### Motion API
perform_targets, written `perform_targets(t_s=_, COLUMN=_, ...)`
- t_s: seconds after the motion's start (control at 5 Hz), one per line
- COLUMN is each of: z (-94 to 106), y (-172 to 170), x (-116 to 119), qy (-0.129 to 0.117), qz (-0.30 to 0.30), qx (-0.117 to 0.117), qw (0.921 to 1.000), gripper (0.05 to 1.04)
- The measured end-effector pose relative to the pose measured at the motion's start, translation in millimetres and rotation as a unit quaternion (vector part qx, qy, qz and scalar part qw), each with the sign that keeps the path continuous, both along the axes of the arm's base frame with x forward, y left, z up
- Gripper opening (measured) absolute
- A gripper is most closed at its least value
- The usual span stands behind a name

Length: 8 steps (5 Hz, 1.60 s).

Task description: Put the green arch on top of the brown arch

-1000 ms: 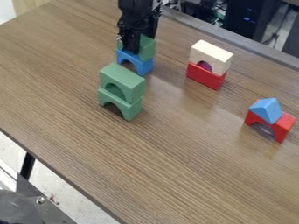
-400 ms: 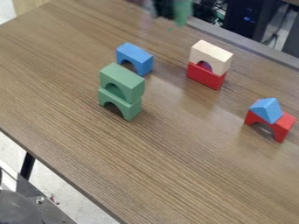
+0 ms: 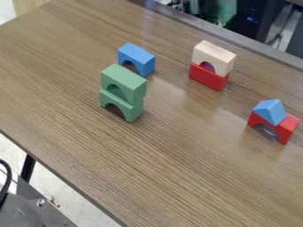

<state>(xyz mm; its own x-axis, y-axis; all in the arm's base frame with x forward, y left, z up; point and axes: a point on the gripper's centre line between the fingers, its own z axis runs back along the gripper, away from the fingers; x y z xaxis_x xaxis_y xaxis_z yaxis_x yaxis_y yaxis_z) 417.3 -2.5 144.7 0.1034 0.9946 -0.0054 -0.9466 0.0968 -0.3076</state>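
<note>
pincer: opening, hold and bearing, cannot tell
upper green arch (image 3: 123,77): on lower green arch (image 3: 134,111), left of pale arch (image 3: 215,53)
likely target: pale arch, on red block (image 3: 207,78)
long axes: roughly parallel

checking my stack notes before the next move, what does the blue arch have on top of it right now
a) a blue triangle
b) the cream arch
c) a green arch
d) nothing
d, the upper face of the blue arch is bare, while the blue triangle sits on the red arch
</note>
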Motion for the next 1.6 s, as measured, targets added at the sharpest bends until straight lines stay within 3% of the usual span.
perform_targets(t_s=0.8, z=-23.3, y=-12, x=9, qy=0.073, qz=0.068, qx=0.024, qw=0.9948, gripper=0.582)
perform_targets(t_s=1.0, z=-23.4, y=-15, x=9, qy=0.074, qz=0.070, qx=0.024, qw=0.9945, gripper=0.582)
perform_targets(t_s=1.6, z=-42.3, y=-17, x=-6, qy=0.109, qz=0.047, qx=0.029, qw=0.9925, gripper=0.582)
